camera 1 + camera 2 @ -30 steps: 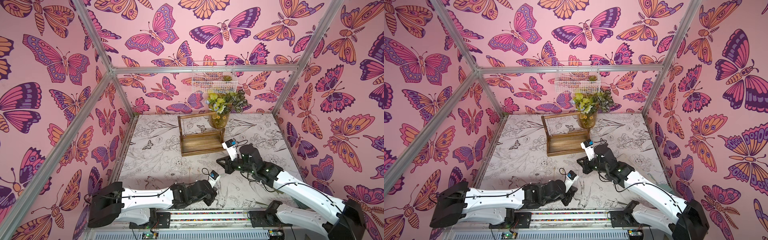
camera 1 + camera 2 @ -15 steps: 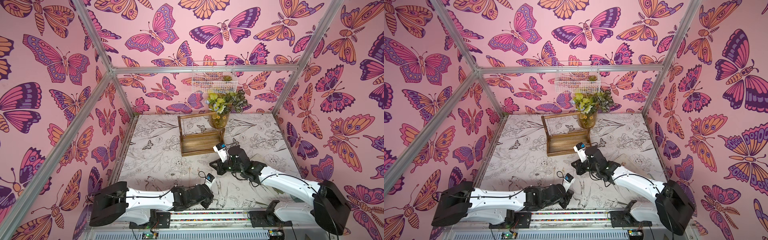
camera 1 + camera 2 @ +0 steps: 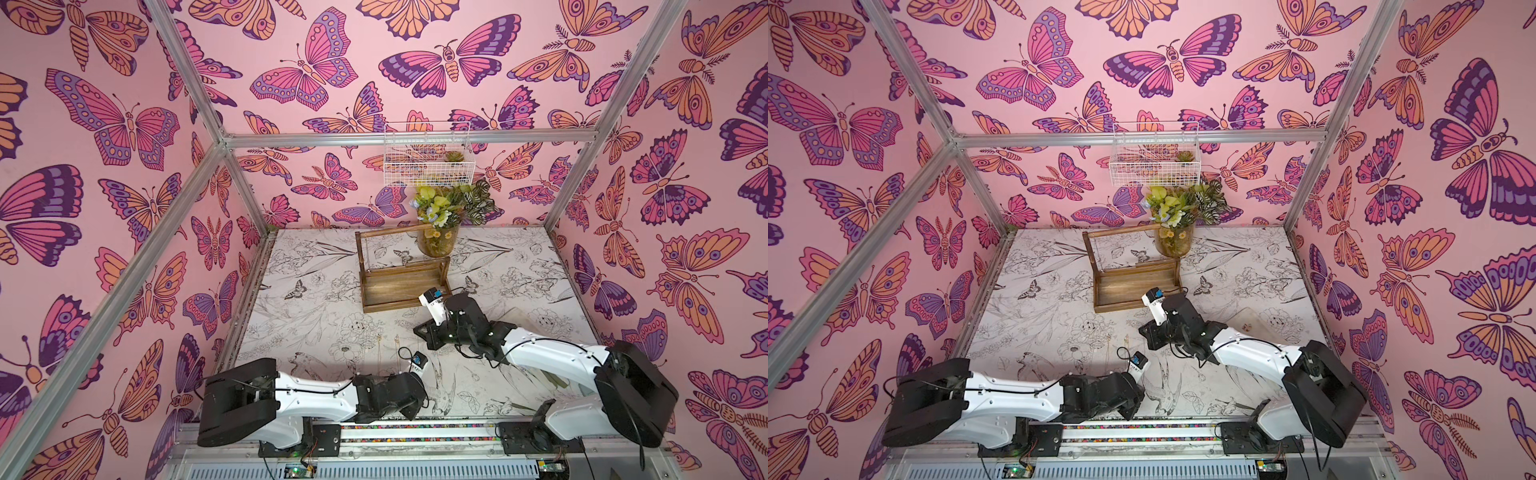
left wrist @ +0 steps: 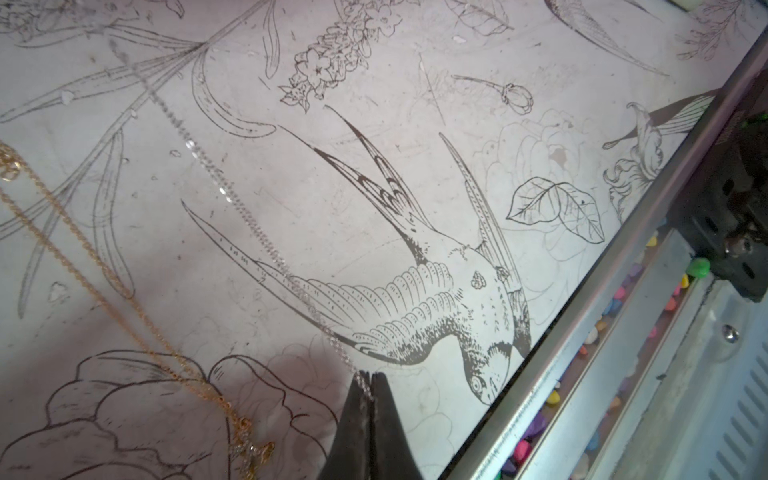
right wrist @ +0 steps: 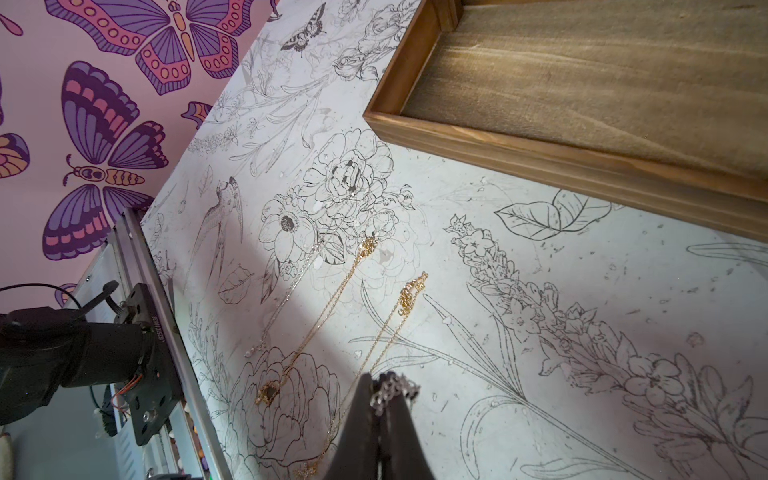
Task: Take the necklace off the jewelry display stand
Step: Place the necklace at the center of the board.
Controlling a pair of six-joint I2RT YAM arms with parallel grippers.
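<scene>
Lengthwise, necklace (image 4: 245, 216) straight, left gripper (image 4: 369, 379) to right gripper (image 5: 379, 384) — both pinching

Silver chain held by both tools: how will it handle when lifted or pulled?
Probably floppy: the silver chain runs straight from the left tool as if pulled taut, yet bunches in loose links at the right tool. Its fine links suggest it is light and may slip from a pinch. It could snag the gold necklaces lying nearby.
</scene>
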